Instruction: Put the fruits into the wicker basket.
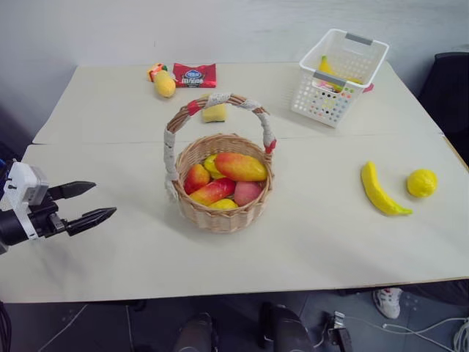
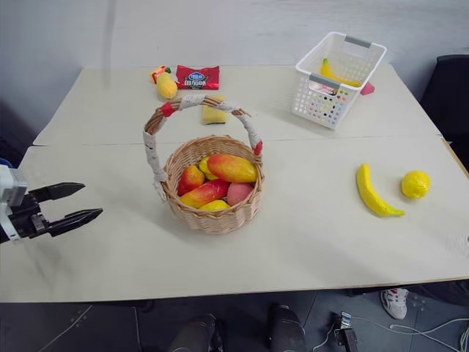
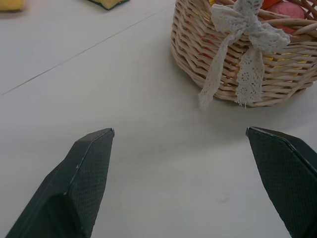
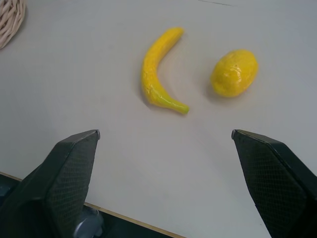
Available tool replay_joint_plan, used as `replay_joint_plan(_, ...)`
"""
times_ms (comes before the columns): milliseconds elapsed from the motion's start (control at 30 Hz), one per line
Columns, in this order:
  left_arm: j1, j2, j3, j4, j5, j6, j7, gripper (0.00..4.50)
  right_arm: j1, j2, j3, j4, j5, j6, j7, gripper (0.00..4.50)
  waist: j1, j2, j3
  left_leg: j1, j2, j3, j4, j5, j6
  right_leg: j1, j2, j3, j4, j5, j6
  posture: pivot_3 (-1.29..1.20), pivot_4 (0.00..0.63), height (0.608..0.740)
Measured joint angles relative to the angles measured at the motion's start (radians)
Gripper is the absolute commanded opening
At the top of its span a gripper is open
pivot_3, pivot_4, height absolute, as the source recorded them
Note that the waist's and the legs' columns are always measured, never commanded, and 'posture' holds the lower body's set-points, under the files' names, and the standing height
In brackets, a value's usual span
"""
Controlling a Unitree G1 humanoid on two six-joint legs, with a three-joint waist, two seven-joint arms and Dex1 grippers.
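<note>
The banana and lemon lie side by side on the worktop, at 3 o'clock from the wicker basket. Left gripper and right gripper jaws gape, empty.

Left arm end: a white, boxy housing at the wrist, joined to black parts behind the left gripper.
Left fingers: two, black, long and tapering to pointed tips.
Finger texture: from the left wrist camera the inner faces of these fingers show a fine cross-hatched, matte pattern with bevelled edges.
Right gripper: same make, two broad black fingers with the same gridded surface and angled tips.
Beyond the table edge: a small grey rounded thing shows beside one finger's root.
</note>
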Motion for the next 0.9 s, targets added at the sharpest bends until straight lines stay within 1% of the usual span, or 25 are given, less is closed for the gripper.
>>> replay_joint_plan(167,0.001,0.000,-0.006,-0.001,0.002,-0.001,-0.005,4.50,-0.036,0.006,0.004,0.000,-0.021,-0.009,-0.023,4.45,0.000,0.000,0.000,0.000,0.000,0.000,0.000,0.000,0.000,0.000,0.000,0.000,0.000,0.000,0.000,0.00,0.150,0.740)
replay_joint_plan(233,-0.001,0.000,-0.007,-0.001,0.004,-0.002,0.002,4.50,-0.043,0.013,0.004,0.000,-0.029,-0.015,-0.035,4.45,0.001,0.000,0.000,0.000,0.000,0.000,0.000,-0.002,-0.003,0.000,0.000,0.000,0.000,0.000,0.000,0.00,0.150,0.740)
replay_joint_plan(567,-0.019,-0.001,-0.028,-0.001,0.018,-0.020,0.017,4.50,-0.037,0.048,0.024,-0.003,-0.054,-0.033,-0.049,4.45,0.000,0.000,0.000,0.000,0.000,0.001,0.000,0.000,-0.001,0.000,0.001,0.000,0.001,0.000,0.000,0.00,0.150,0.740)
replay_joint_plan(700,-0.028,-0.004,-0.059,0.001,0.058,-0.058,0.042,4.50,-0.039,0.050,0.024,-0.002,-0.077,-0.065,-0.065,4.45,-0.001,0.001,0.000,0.001,-0.001,0.002,0.000,0.000,-0.001,0.000,0.001,0.001,0.001,0.000,0.000,0.00,0.150,0.740)
replay_joint_plan(800,-0.034,-0.009,-0.066,0.001,0.059,-0.059,0.044,4.50,-0.042,0.050,0.024,-0.003,-0.080,-0.065,-0.077,4.45,-0.001,0.001,0.000,0.001,0.000,0.002,0.000,0.000,-0.001,0.000,0.001,0.001,0.002,0.000,0.000,0.00,0.150,0.740)
replay_joint_plan(900,-0.060,-0.007,-0.063,-0.049,0.015,-0.009,0.041,4.50,-0.081,0.049,0.036,-0.100,-0.050,-0.013,-0.092,4.45,-0.004,0.001,0.000,0.001,0.000,0.002,0.000,0.001,0.000,0.000,0.001,0.001,0.003,0.000,0.000,0.00,0.150,0.740)
